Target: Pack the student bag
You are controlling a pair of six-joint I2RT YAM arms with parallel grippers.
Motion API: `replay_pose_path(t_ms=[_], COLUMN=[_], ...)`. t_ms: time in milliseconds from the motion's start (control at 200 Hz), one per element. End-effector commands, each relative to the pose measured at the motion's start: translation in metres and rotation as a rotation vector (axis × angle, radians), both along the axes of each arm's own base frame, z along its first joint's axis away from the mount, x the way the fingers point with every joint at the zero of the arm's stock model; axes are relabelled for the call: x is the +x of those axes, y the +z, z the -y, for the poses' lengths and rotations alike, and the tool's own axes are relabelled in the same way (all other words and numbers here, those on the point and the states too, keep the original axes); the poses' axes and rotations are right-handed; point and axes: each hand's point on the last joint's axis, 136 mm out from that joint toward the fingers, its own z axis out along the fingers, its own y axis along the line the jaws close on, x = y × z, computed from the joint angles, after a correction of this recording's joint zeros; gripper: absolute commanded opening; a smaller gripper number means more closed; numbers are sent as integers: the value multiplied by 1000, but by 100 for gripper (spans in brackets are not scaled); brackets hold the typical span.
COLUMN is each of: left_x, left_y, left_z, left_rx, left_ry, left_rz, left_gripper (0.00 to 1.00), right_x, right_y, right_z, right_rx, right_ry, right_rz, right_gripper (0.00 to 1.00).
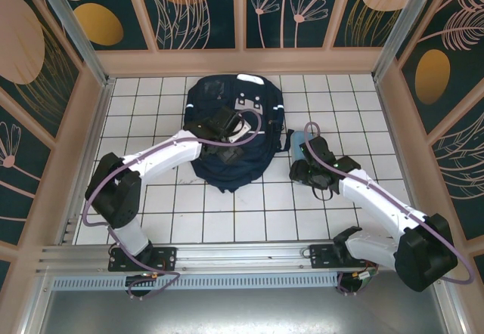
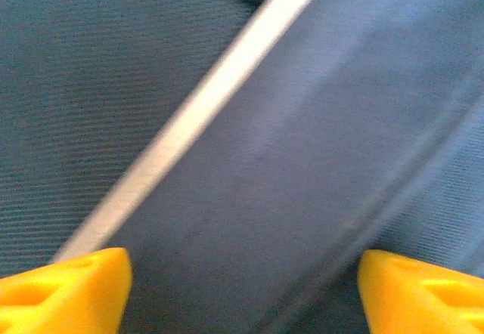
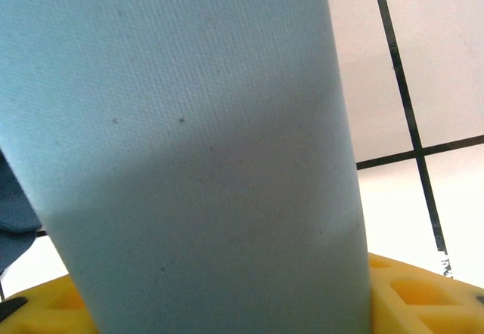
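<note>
The student bag (image 1: pixel 215 164), navy with a thin white stripe (image 2: pixel 197 111), lies flat in the middle of the tiled floor. My left gripper (image 1: pixel 229 128) hovers over its upper part. In the left wrist view this gripper (image 2: pixel 242 289) is open, its yellow fingertips (image 2: pixel 64 285) wide apart with navy fabric close beneath them. My right gripper (image 1: pixel 306 169) is just right of the bag, down at the floor. Its yellow fingers (image 3: pixel 412 289) are shut on a light-blue fabric-covered item (image 3: pixel 197 145), which spans the whole gap between them. A bit of that item (image 1: pixel 302 153) shows beside the gripper.
A dark bag strap (image 1: pixel 286 139) trails toward the right gripper. White tiles (image 3: pixel 446 85) with dark grout lie around the bag. Patterned walls (image 1: pixel 242 9) enclose the floor on three sides, and a metal rail (image 1: pixel 242 257) runs along the near edge.
</note>
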Motion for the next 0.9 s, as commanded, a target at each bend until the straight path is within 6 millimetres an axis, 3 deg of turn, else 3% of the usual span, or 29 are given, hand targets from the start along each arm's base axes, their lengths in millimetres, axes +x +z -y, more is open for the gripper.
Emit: replay_pose_path(t_ms=[0, 115, 365, 511, 636, 766, 891], left_x=[35, 33, 38, 31, 32, 36, 37], left_y=[63, 84, 74, 48, 29, 34, 41], left_z=[-4, 4, -7, -2, -4, 0, 3], left_rx=[-59, -140, -82, -60, -18, -36, -54], left_ry=[107, 75, 125, 65, 61, 55, 41], left_rz=[234, 275, 289, 234, 211, 235, 256], left_gripper=[73, 71, 56, 63, 62, 50, 30], right_x=[4, 4, 7, 9, 11, 12, 11], right_y=[13, 14, 21, 36, 46, 51, 56], right_z=[-1, -2, -9, -29, -37, -43, -53], right_rx=[16, 20, 44, 128, 160, 178, 192], right_ry=[-2, -1, 36, 130, 149, 184, 239], right_rz=[13, 16, 38, 72, 89, 92, 92], right_gripper=[58, 58, 56, 56, 56, 56, 56])
